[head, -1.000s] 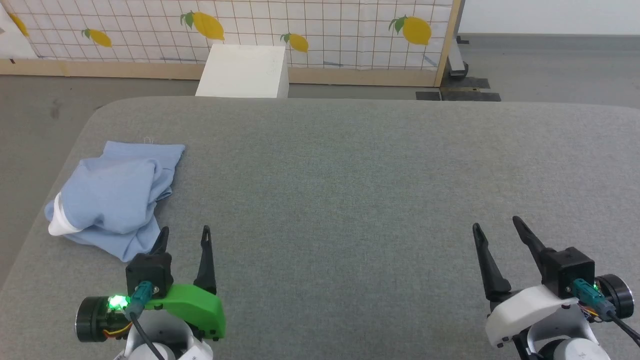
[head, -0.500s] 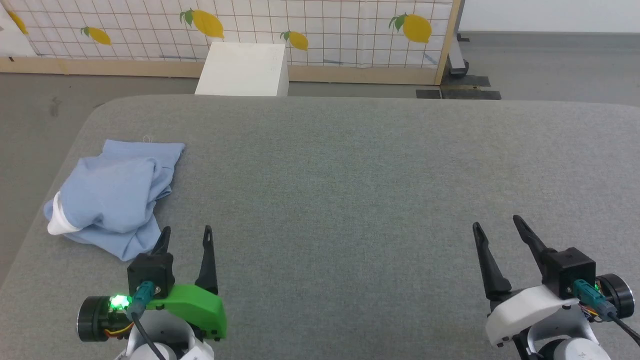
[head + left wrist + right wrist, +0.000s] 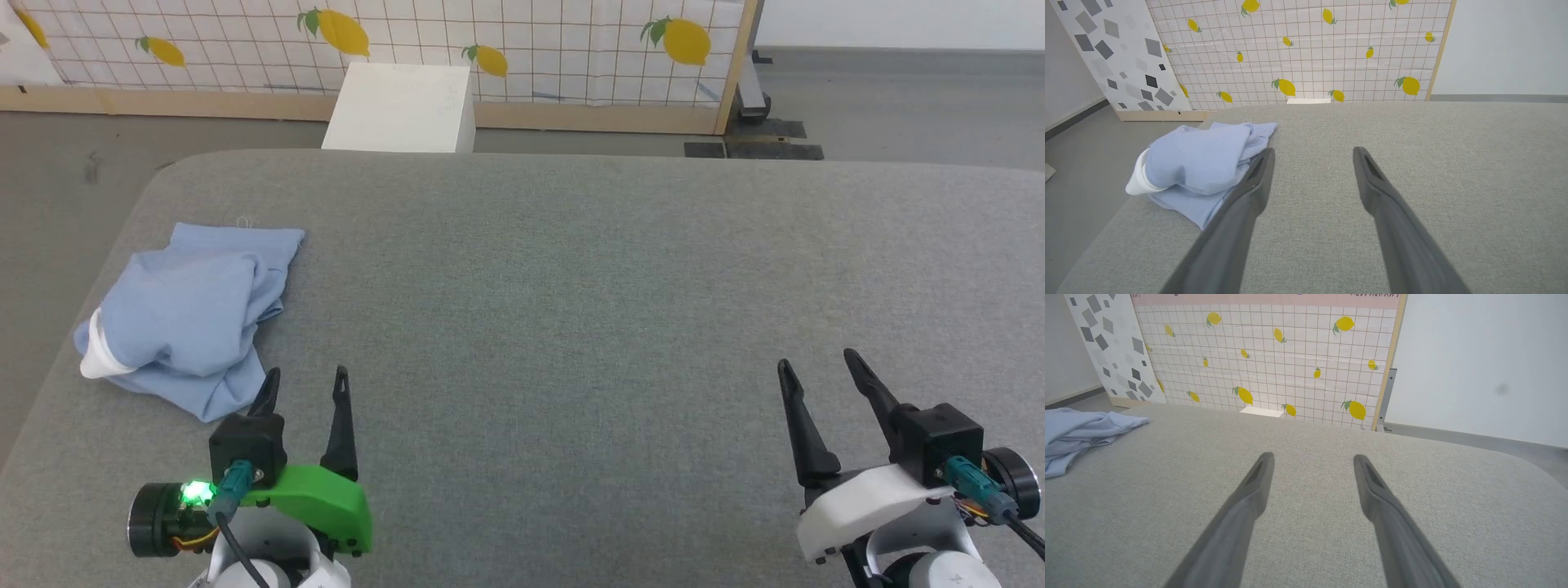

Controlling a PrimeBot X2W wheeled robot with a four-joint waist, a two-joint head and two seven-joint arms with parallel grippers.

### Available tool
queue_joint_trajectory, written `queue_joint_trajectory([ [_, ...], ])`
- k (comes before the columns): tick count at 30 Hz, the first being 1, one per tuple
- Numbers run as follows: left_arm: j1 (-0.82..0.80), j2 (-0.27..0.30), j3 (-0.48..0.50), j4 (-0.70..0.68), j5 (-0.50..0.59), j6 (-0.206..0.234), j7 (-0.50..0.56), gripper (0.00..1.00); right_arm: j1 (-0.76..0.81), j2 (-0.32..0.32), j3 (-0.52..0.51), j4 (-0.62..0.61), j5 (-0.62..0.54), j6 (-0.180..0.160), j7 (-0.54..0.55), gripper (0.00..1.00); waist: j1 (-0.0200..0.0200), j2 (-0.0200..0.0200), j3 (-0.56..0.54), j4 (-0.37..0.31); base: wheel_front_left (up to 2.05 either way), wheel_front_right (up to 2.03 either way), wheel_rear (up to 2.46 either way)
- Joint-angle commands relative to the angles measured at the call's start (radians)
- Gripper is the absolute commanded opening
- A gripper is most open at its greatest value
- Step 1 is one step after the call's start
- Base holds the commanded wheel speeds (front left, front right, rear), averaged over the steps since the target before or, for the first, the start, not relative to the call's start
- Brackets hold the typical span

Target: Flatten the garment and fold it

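Note:
The garment (image 3: 192, 318) is a light blue shirt lying crumpled in a heap near the left edge of the grey padded table (image 3: 571, 278), with a bit of white collar sticking out at its left end. It also appears in the left wrist view as the garment (image 3: 1204, 163) and at the left edge of the right wrist view as the garment (image 3: 1077, 433). My left gripper (image 3: 307, 377) stands open just right of and below the heap, not touching it. My right gripper (image 3: 816, 361) is open at the lower right, far from the cloth.
A white box (image 3: 400, 110) stands on the floor beyond the table's far edge. Behind it runs a lemon-patterned screen (image 3: 522, 41) on a wooden frame. Grey floor (image 3: 65, 188) lies to the left of the table.
The whole head picture has shifted slightly, so the camera moved. Neither gripper has moved relative to the garment, and both stay open.

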Motion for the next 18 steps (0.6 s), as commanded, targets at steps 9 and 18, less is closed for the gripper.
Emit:
queue_joint_trajectory([
  [9,-0.004,0.013,-0.01,0.003,-0.008,0.011,-0.002,1.0,-0.025,0.002,0.003,-0.005,0.006,-0.001,0.001,1.0,0.0,-0.0001,0.003,0.002,0.0,0.0,0.0],
  [18,-0.011,0.023,-0.016,0.004,-0.013,0.018,-0.004,1.0,-0.016,0.002,0.017,-0.009,-0.003,-0.001,0.003,1.0,0.0,-0.0001,0.007,0.034,0.0,0.0,0.0],
])
